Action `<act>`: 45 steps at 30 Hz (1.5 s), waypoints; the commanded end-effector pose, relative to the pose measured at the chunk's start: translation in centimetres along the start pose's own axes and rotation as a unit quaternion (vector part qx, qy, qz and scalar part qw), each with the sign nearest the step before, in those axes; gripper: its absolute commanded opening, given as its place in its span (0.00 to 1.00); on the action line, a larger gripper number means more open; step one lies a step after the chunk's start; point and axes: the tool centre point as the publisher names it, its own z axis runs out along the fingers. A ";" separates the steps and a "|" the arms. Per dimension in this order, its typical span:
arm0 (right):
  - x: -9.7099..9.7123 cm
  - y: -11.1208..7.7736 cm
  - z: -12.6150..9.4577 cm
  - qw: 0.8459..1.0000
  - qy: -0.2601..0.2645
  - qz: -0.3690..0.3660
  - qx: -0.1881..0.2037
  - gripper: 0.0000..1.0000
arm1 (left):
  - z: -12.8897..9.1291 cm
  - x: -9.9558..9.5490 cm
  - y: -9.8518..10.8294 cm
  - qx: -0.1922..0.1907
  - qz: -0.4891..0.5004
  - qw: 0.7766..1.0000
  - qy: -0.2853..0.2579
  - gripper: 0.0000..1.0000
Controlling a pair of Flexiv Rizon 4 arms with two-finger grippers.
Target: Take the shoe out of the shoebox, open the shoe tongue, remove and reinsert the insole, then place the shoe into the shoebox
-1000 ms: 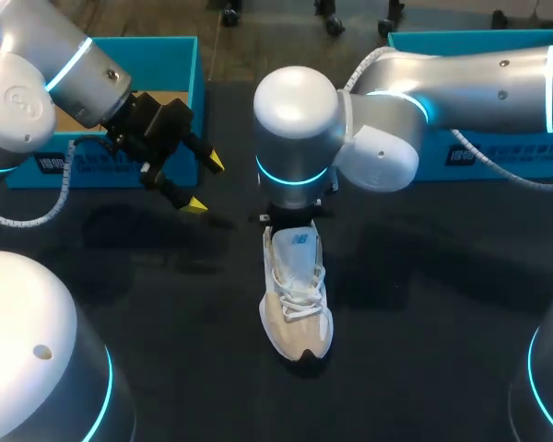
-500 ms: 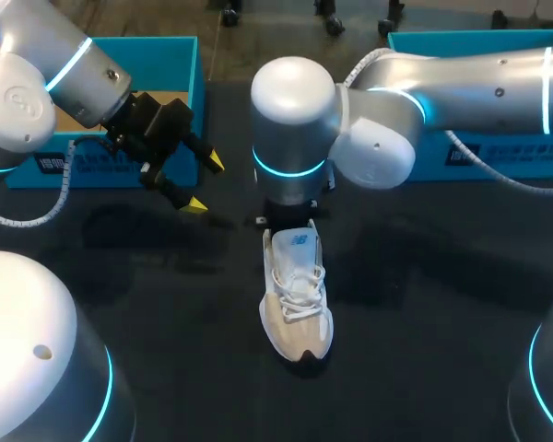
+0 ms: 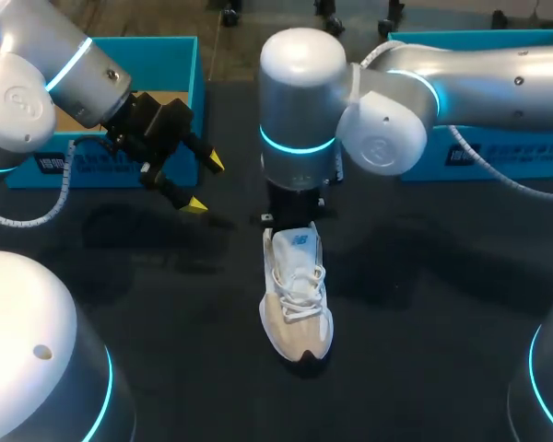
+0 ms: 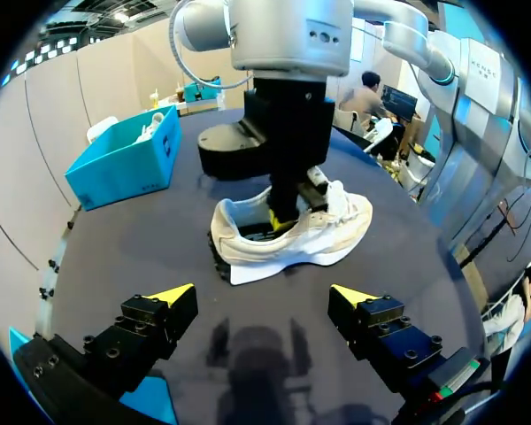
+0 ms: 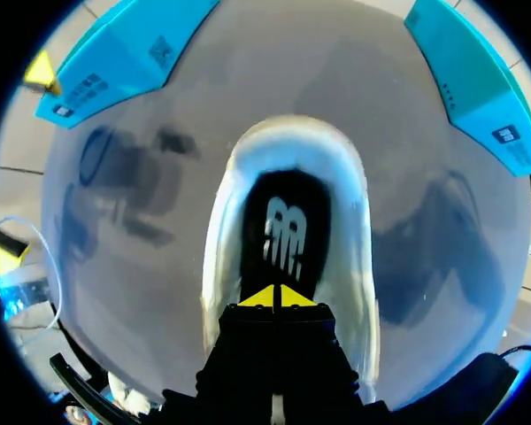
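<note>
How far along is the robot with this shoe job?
Done: the shoe stands on the table, outside the left blue box and the right blue box. In hand: the right gripper, tips together, reaches into the shoe over the insole, which lies inside; removed yet or not, I cannot tell. The left gripper hangs open, apart. Left: boxing the shoe.
</note>
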 end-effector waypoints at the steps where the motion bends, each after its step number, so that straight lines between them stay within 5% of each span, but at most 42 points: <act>1: -0.3 -0.8 -0.9 1.000 0.014 -0.008 0.025 0.00 | 0.0 0.1 0.0 -0.001 0.000 1.000 0.000 1.00; 5: -0.2 -1.5 -1.3 0.999 0.013 -0.007 0.036 0.00 | 0.0 0.1 0.0 -0.001 0.000 1.000 0.000 1.00; 6: -0.2 -1.6 -1.5 0.999 0.013 -0.001 0.034 0.09 | 0.0 0.1 0.0 -0.001 0.000 1.000 0.000 1.00; 8: -0.2 -1.8 -1.6 0.999 0.012 0.003 0.036 0.42 | 0.0 0.1 0.0 -0.001 0.000 1.000 0.000 1.00; 9: -0.2 -1.8 -1.6 0.999 0.012 0.006 0.035 0.79 | 0.0 0.1 0.0 -0.001 0.000 1.000 0.000 1.00; 11: -0.3 -1.9 -1.7 0.999 0.010 0.009 0.036 1.00 | 0.0 0.1 0.0 -0.001 0.000 1.000 0.000 1.00; 32: -0.9 -0.9 -0.6 0.999 0.025 -0.002 0.043 1.00 | 0.0 0.1 0.0 -0.001 0.000 1.000 0.000 1.00; 45: -1.8 -2.3 -3.3 0.999 0.009 0.016 0.030 1.00 | 0.0 0.1 0.0 -0.001 0.000 1.000 0.000 1.00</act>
